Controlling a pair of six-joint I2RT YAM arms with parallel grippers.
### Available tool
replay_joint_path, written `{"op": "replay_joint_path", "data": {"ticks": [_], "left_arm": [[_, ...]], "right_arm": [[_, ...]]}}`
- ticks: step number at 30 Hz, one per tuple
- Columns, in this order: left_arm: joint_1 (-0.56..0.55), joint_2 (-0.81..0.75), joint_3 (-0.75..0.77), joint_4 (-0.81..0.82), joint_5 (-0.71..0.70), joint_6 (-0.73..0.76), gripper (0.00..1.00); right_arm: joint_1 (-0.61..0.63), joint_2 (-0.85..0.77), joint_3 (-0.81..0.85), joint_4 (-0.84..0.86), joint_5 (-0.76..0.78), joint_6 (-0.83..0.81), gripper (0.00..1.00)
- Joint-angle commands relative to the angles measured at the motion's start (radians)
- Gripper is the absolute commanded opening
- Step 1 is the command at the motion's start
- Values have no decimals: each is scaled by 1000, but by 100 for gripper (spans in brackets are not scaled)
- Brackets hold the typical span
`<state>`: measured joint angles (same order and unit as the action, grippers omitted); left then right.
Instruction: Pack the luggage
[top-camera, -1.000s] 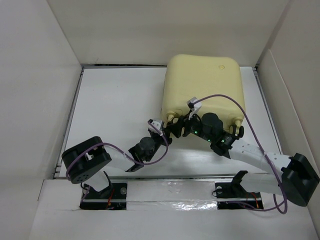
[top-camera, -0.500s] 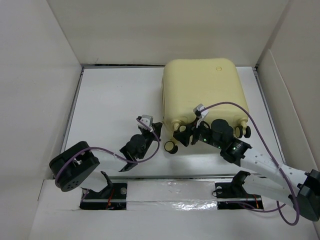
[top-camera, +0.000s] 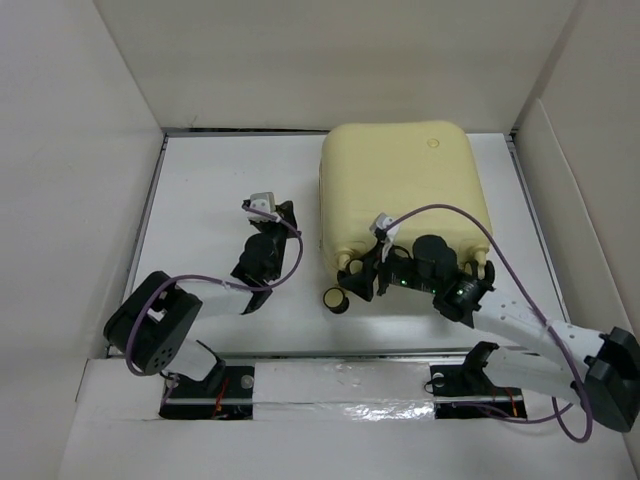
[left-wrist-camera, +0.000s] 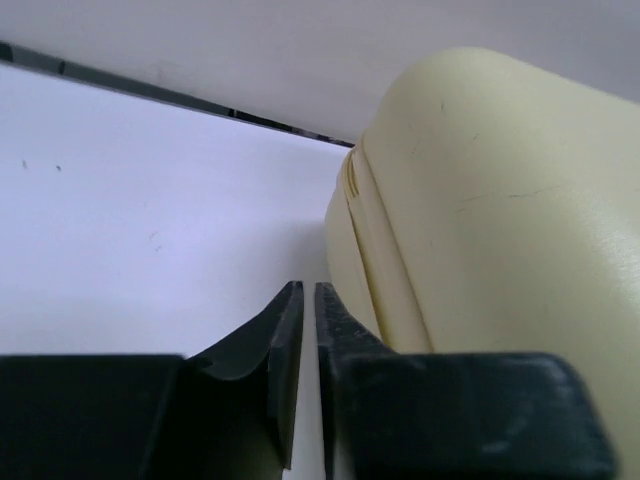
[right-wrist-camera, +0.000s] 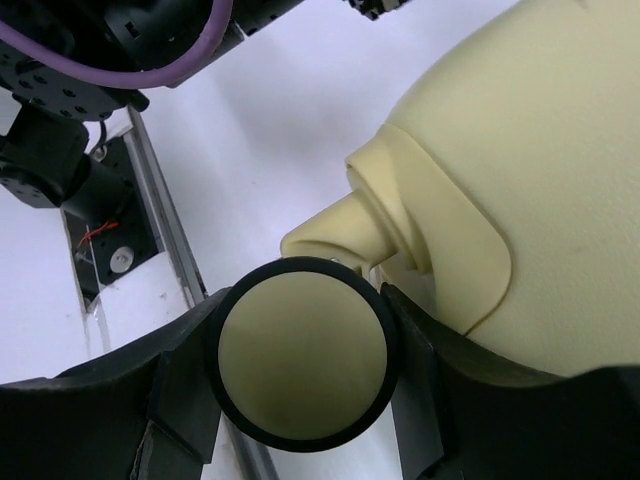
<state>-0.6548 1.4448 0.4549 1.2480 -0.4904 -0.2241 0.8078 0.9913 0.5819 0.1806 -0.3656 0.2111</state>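
The luggage is a pale-yellow hard-shell suitcase lying closed at the table's back right. It fills the right of the left wrist view and of the right wrist view. My right gripper is at its near left corner, gripping a cream-and-black caster wheel, which also shows in the top view. My left gripper is shut and empty, its fingertips close beside the suitcase's left side, near the seam. The lining is hidden.
White walls enclose the table on the left, back and right. Another caster wheel sticks out at the suitcase's near right corner. The arm bases and a metal rail run along the near edge. Purple cables loop over both arms.
My left gripper has swung away from the near edge to the suitcase's left side. My right gripper has stayed at the near-left wheel. The suitcase has shifted slightly left.
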Motion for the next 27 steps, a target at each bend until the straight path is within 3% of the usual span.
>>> {"op": "replay_joint_path", "data": {"ticks": [1, 3, 4, 10, 12, 13, 14, 15, 16, 21, 25, 27], "left_arm": [[35, -108, -13, -45, -10, -177, 10], [52, -225, -30, -155, 3, -248, 27], [63, -272, -47, -191, 10, -274, 42], [72, -682, -38, -539, -14, -382, 77], [83, -809, -29, -669, -23, -405, 83], [83, -849, -16, -709, -23, -408, 92], [83, -885, -12, -782, -22, -411, 95], [83, -947, -7, -814, -23, -414, 97], [69, -975, 2, -849, -31, -447, 99], [60, -1052, 31, -933, 117, -480, 99], [60, -1031, 151, -1042, 171, -469, 99], [60, -1029, 180, -1070, 219, -454, 99]], "right_arm": [[54, 117, 104, 157, -176, 16, 0], [77, 247, 192, 181, -196, 5, 0], [86, 292, 229, 184, -212, -1, 0], [192, 518, 510, 165, -213, -18, 2], [212, 526, 565, 102, -117, -32, 26], [212, 521, 572, 82, -87, -42, 47], [212, 492, 573, 65, -61, -55, 55], [221, 469, 570, 34, -41, -59, 72], [222, 442, 556, 20, 5, -65, 100], [222, 131, 512, -113, 177, -141, 100], [212, -162, 435, -177, 613, -167, 100], [186, -268, 391, -225, 733, -180, 100]]}}
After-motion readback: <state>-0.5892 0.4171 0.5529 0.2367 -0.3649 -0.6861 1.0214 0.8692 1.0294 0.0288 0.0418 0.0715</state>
